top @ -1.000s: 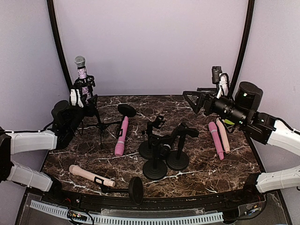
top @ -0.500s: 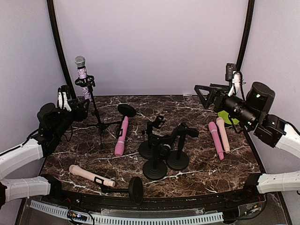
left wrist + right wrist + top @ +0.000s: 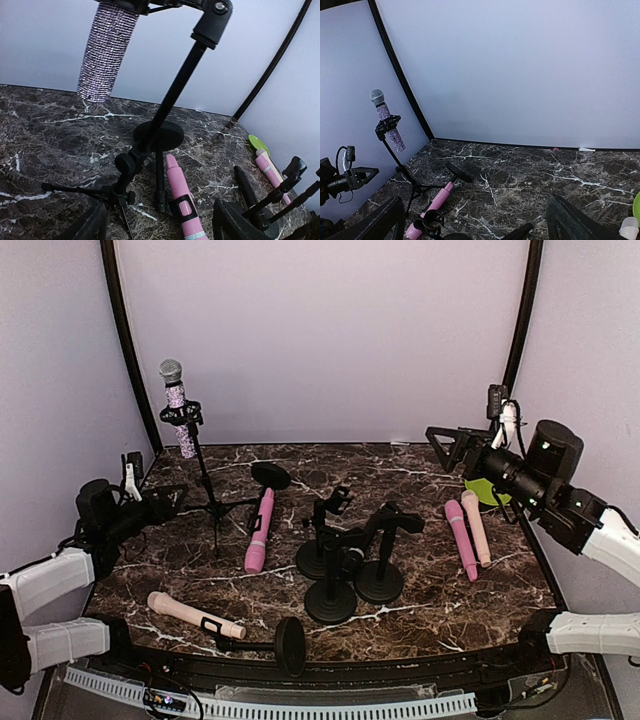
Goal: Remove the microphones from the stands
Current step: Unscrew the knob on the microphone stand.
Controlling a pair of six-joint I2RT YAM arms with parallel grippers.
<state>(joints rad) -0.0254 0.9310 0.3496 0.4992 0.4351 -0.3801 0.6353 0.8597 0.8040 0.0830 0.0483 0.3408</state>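
Note:
A glittery purple microphone [image 3: 178,410] with a silver head stands clipped in a black tripod stand [image 3: 207,495] at the back left. The left wrist view shows its body [image 3: 106,50] high to the left of the stand's pole [image 3: 172,95]. My left gripper [image 3: 170,497] is open and empty, above the table just left of the stand's legs, apart from it; its fingers [image 3: 92,225] frame the tripod. My right gripper [image 3: 447,445] is open and empty, raised at the far right. The right wrist view shows the microphone [image 3: 387,122] far off at the left.
A pink microphone [image 3: 258,530] lies clipped in a fallen round-base stand. Three short black desk stands [image 3: 340,570] cluster at the centre. A pink and a beige microphone lie at the right near a green lid [image 3: 487,492]. A beige microphone [image 3: 190,613] lies in a fallen stand at the front.
My left gripper has drawn back from the microphone's clip, moving left and down. My right gripper has moved to the right.

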